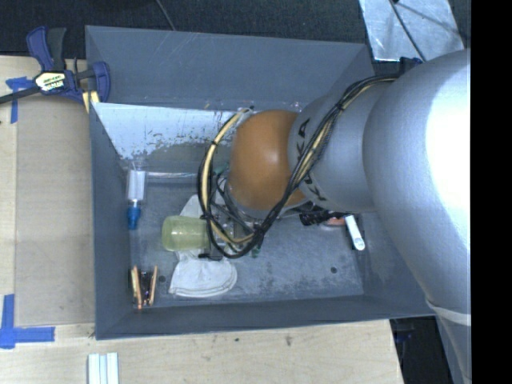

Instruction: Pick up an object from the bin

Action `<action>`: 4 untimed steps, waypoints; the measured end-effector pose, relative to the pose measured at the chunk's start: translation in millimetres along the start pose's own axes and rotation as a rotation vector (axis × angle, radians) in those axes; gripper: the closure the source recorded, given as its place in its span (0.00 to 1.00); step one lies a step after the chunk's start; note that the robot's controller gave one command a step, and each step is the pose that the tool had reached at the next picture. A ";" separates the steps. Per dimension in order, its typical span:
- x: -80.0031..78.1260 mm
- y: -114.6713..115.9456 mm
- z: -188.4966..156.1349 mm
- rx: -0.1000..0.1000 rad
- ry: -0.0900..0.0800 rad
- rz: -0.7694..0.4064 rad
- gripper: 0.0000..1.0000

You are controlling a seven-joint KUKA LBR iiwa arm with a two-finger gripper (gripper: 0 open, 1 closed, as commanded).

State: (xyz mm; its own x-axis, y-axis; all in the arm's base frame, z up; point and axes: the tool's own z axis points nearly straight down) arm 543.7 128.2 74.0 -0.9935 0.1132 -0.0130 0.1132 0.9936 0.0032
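Observation:
The dark body of my gripper shows under the orange dome and cables, near the middle of the bin. It stands right beside a pale yellow-green translucent cylinder, which lies just to its left. A white crumpled cloth-like piece lies directly below the gripper, toward the front wall. Whether anything is held is hidden by the dome.
A clear tube with a blue tip lies by the left wall. A brown clip sits in the front left corner. A white marker with an orange end lies at the right, under the arm. A clear plastic piece rests toward the back.

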 end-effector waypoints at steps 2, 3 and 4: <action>3.8 2.6 -37.9 0.005 0.019 -0.011 1.00; -26.5 10.7 -44.1 0.000 0.002 -0.050 1.00; -14.2 -1.3 -73.8 0.006 0.021 -0.060 1.00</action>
State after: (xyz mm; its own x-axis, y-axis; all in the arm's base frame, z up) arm 556.7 125.2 147.9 -0.9985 0.0537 0.0084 0.0537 0.9986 -0.0027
